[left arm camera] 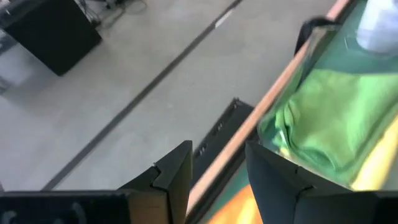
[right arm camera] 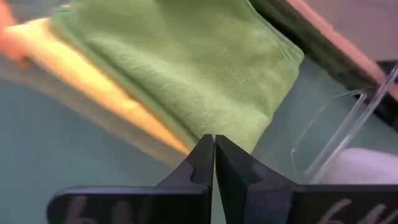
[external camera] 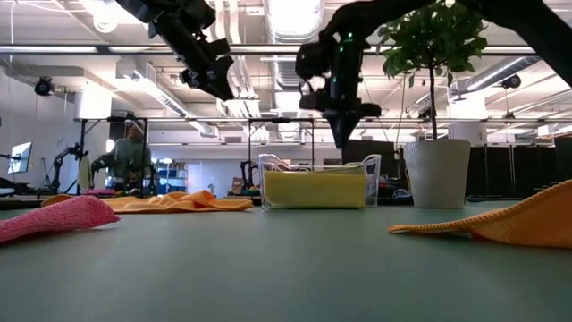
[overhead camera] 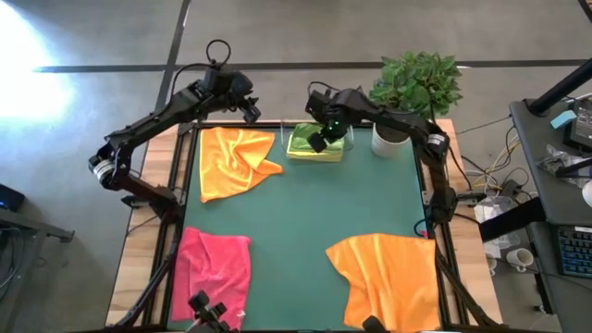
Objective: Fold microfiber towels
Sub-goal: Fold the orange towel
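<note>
Five towels on show: the lime green towel lies folded flat on top of the yellow towel, both stacked in the clear tray at the middle of the table's far edge. An orange towel sprawls rumpled at the far-left corner, its folds bunched toward the tray; a second orange towel lies loosely spread at the near-right corner, and the pink towel sits crumpled at the near-left corner, all on the green mat. The right gripper hangs just above the tray, fingers pressed together with nothing between them. The left gripper hovers over the far edge between the orange towel and the tray, its fingers parted a moderate gap and empty. From above, the yellow towel is nearly hidden under the green; the low view shows it plainly as a thick yellow band through the tray wall, and also the white pot of the plant beside the tray and a person far off in the room. The right wrist view shows the green towel's ribbed weave and the yellow edge beneath.
</note>
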Robot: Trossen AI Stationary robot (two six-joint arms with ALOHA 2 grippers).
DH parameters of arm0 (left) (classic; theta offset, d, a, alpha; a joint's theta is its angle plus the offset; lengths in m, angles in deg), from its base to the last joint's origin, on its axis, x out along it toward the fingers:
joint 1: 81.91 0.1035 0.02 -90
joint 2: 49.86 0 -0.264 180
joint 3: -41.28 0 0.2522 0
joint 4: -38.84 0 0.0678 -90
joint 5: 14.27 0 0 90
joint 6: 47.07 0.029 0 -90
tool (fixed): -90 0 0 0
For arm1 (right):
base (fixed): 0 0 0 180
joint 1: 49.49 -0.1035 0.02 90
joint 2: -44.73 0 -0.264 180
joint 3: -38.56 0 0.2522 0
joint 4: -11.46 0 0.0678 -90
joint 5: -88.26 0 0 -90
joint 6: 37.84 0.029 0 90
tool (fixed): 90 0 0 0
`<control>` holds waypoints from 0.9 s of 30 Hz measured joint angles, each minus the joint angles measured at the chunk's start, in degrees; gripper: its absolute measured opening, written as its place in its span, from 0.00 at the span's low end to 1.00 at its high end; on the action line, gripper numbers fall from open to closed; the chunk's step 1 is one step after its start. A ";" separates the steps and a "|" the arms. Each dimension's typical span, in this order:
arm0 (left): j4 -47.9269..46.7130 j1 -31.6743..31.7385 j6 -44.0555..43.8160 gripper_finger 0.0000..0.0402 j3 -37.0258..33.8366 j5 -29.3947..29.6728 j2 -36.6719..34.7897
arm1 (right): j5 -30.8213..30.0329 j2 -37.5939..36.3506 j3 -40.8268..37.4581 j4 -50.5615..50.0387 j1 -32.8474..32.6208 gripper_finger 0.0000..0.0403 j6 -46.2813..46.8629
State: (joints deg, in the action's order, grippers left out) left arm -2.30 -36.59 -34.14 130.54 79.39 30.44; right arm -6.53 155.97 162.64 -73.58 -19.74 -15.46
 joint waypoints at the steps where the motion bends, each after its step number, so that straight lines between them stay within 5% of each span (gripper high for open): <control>1: -1.25 0.00 0.00 0.34 0.00 0.00 -0.27 | 0.03 -0.84 0.00 0.03 -0.22 0.02 -0.66; 11: -12.50 -0.93 -1.52 0.34 -5.59 -0.94 -5.68 | 0.18 -9.98 -5.52 5.28 -3.85 0.02 -12.50; 21: -0.72 -6.93 -16.70 0.33 -27.57 -2.71 -12.12 | 1.75 -21.88 -23.40 16.88 -5.98 0.02 -11.31; 27: 0.59 -11.98 -20.20 0.33 -34.83 -1.33 -10.61 | 3.32 -27.10 -31.68 23.34 -7.12 0.02 -8.85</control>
State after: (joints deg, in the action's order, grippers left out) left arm -1.71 -48.57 -54.34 95.72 78.06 19.83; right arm -3.21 128.88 130.96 -50.23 -26.85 -24.31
